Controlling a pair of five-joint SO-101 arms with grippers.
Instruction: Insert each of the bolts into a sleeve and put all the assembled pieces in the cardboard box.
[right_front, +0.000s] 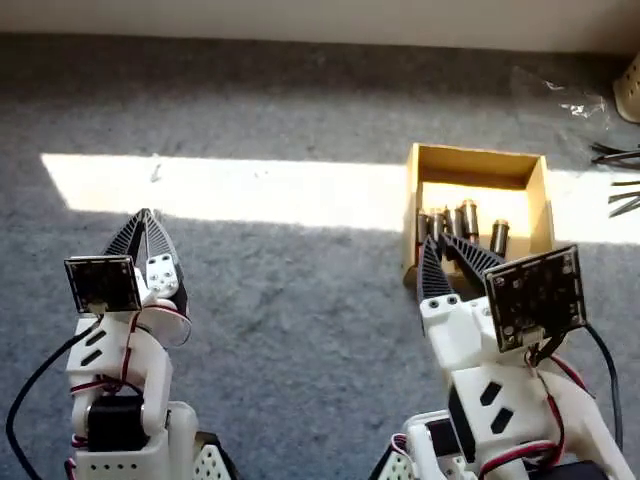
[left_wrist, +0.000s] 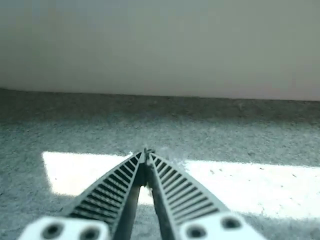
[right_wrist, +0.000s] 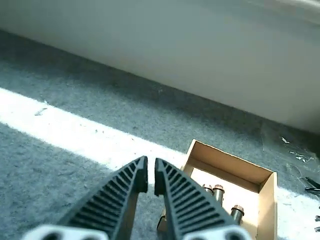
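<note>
Left gripper (right_front: 147, 218) at lower left, jaws closed on nothing. Right gripper (right_wrist: 151, 161) at lower right, jaws almost touching and empty, tips over the near wall of the cardboard box (right_front: 478, 153) right of centre. Risk is low: a sideways swing of that arm likely passes clear over the box. Count: two arms, one box, five assembled pieces (right_front: 469, 218) inside, maybe more hidden behind the gripper.

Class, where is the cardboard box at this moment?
High view: the cardboard box sits at the right, just ahead of the right gripper, partly in the sunlit strip.
</note>
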